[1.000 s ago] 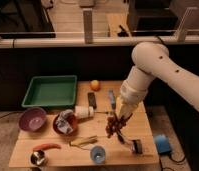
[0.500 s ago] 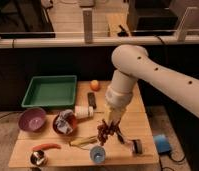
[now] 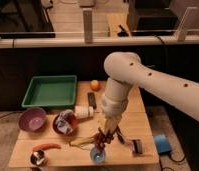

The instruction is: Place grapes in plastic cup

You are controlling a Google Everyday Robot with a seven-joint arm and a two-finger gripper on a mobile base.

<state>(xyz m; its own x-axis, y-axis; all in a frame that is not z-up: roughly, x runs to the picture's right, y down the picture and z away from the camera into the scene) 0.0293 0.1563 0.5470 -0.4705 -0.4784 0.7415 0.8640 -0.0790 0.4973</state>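
Observation:
The dark reddish grapes (image 3: 104, 138) hang from my gripper (image 3: 106, 134), which is shut on them at the front of the wooden table (image 3: 143, 125). They hang just above and slightly right of the small light blue plastic cup (image 3: 97, 156) near the table's front edge. My white arm (image 3: 128, 80) comes in from the right and hides the table behind it.
A green tray (image 3: 50, 91) is at the back left, with an orange (image 3: 94, 85) to its right. A purple bowl (image 3: 32, 119), a red bowl with wrappers (image 3: 65, 123) and a white cup lying on its side (image 3: 84, 111) are left of the gripper. A red chili (image 3: 45, 147) lies at the front left.
My arm has swung left and toward the table's front, carrying the grapes from the middle right of the table to just above the blue cup.

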